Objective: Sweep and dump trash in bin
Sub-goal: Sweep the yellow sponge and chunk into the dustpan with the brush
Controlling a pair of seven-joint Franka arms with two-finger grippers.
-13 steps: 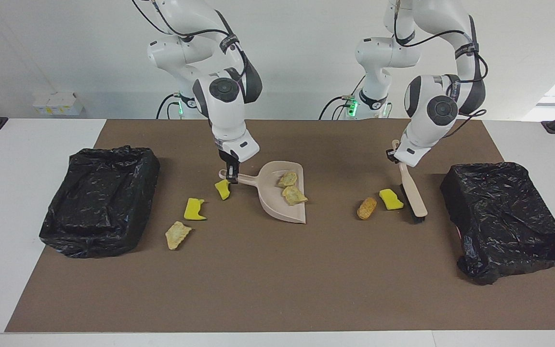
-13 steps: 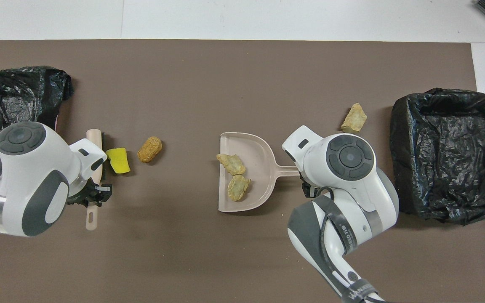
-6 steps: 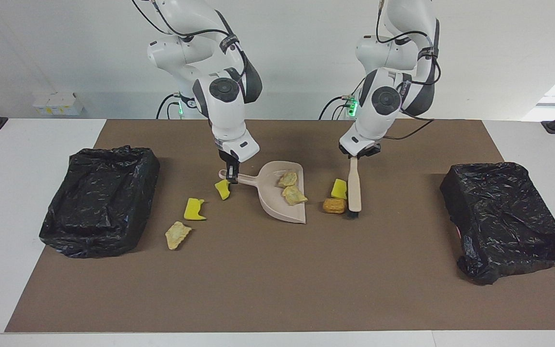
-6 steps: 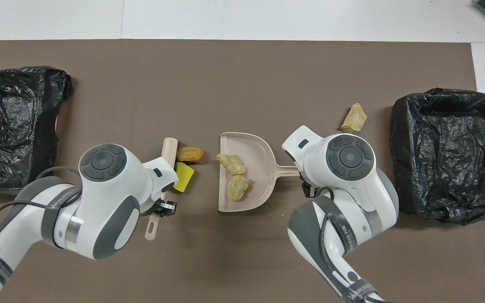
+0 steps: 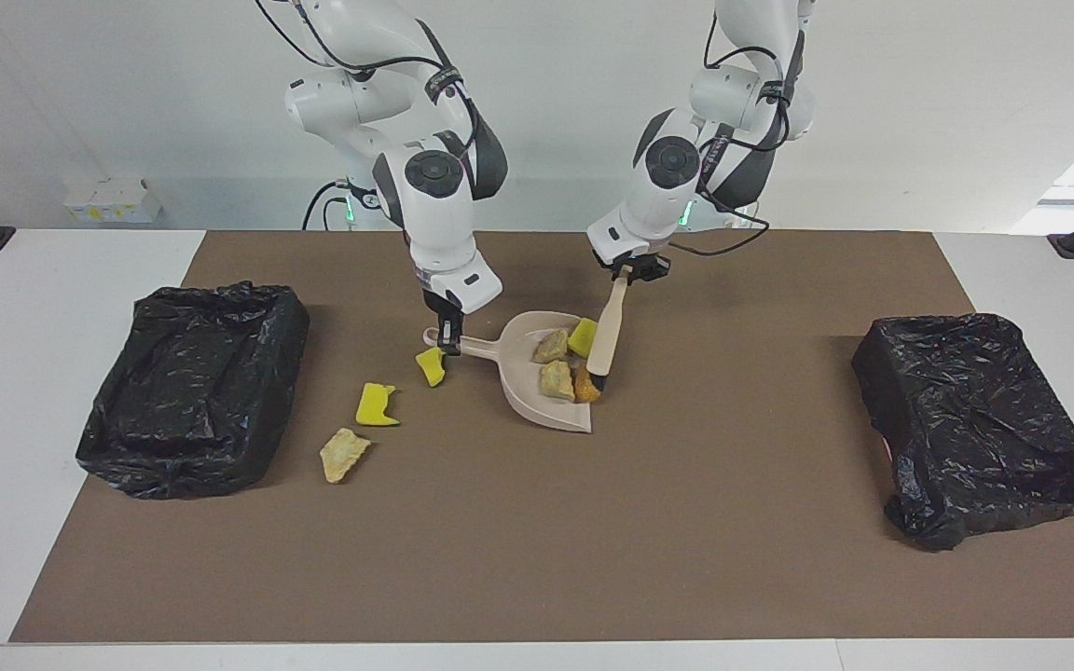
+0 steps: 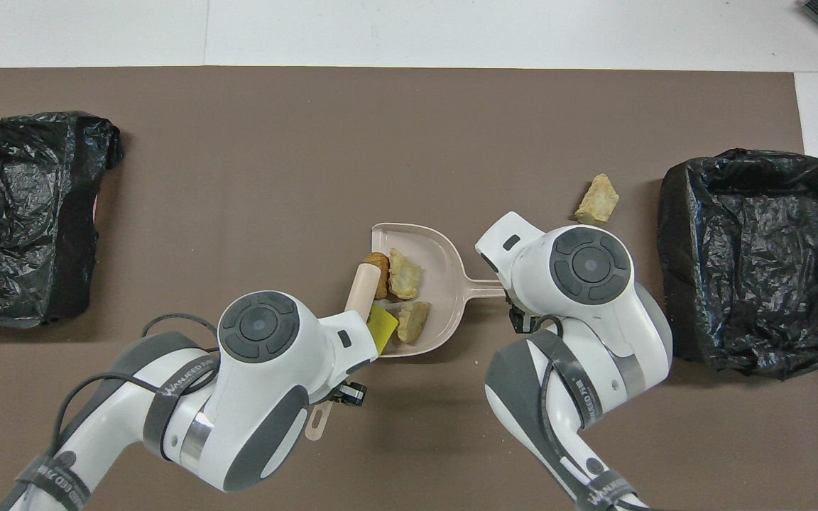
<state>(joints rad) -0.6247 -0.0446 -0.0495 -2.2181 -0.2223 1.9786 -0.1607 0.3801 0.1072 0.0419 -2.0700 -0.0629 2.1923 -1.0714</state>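
Four trash chunks (image 5: 557, 380) lie in the dustpan (image 5: 528, 396) between two bins (image 5: 197, 387).

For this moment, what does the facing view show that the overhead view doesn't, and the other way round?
Facing only: two yellow pieces on the mat beside the dustpan handle, and the right end effector shut on that handle; overhead, the right arm covers them.
Overhead only: the brush handle's holed end, sticking out past the left end effector.
Both: the dustpan holding two tan lumps, a yellow piece and the orange-brown lump; a loose tan lump; two black-lined bins.
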